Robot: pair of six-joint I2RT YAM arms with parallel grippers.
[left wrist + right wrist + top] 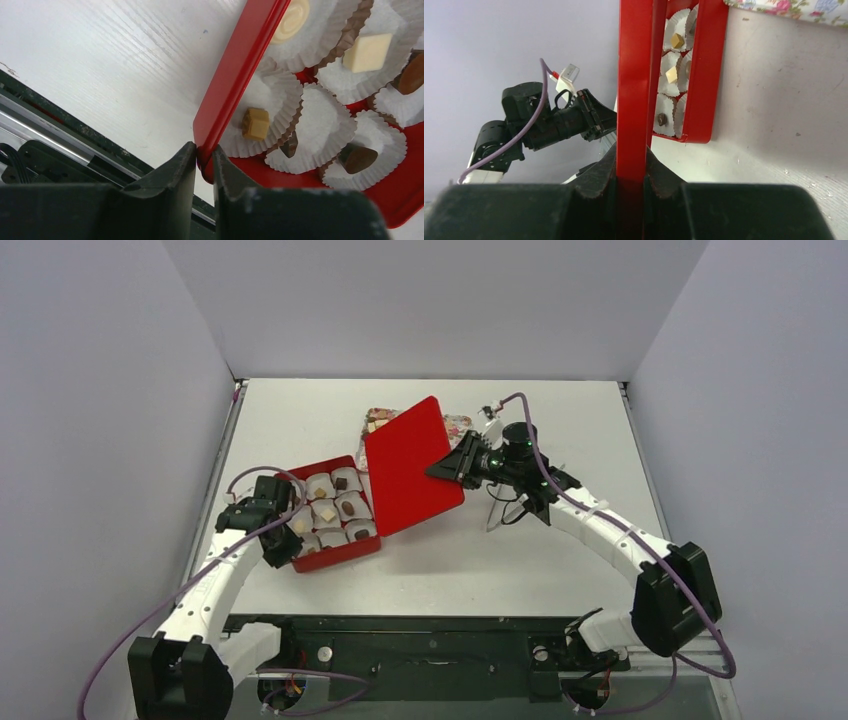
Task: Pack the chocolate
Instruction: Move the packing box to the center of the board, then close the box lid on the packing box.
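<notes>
Chocolate in red box, left claw tight on rim, right claw tight on lid

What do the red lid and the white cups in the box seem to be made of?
Red lid: probably thin painted metal or hard plastic, I cannot tell which; flat, rigid, smooth, slightly glossy. White cups: paper, matte, as their fine pleated walls suggest.

You have bright, even light from above; the white table shows only soft shadows beside the arms. In your wrist views the near fingers look dark and blurred.
</notes>
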